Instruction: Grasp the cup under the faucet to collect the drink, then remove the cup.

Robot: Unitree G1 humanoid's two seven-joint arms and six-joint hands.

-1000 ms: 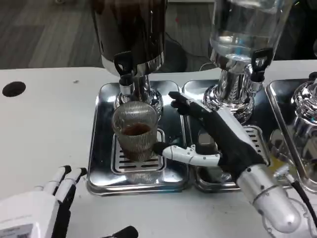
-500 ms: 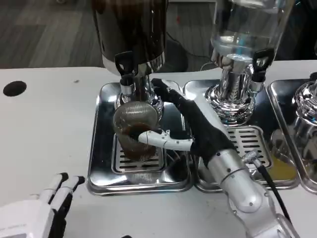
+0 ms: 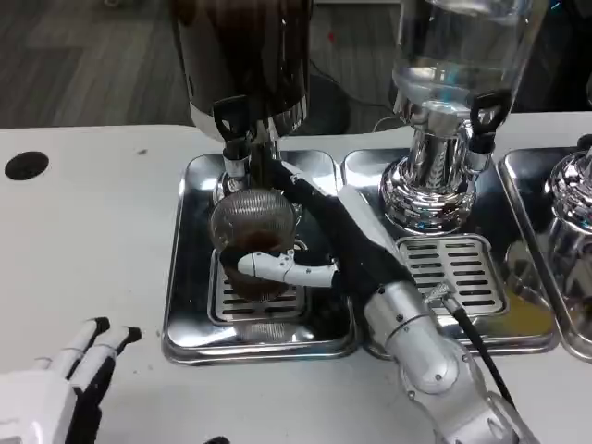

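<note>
Reaching in from the lower right, our right hand [image 3: 319, 242] is wrapping around the cup [image 3: 253, 242], thumb across its front and dark fingers going behind it, but we are not yet gripping the glass. We are counting one cup, ribbed and holding a little brown drink, standing on the grate of the left drip tray [image 3: 190, 277] directly under the dark dispenser's faucet [image 3: 237, 148]. Our left hand [image 3: 69, 384] is held above the surface's near left corner, fingers apart and holding nothing, partly cut off by the frame. We are seeing three dispensers: the dark one [image 3: 245, 55], a clear one [image 3: 453, 65], and a third [image 3: 573, 213] cropped at the right edge. Fingers behind the cup are hard to make out.
</note>
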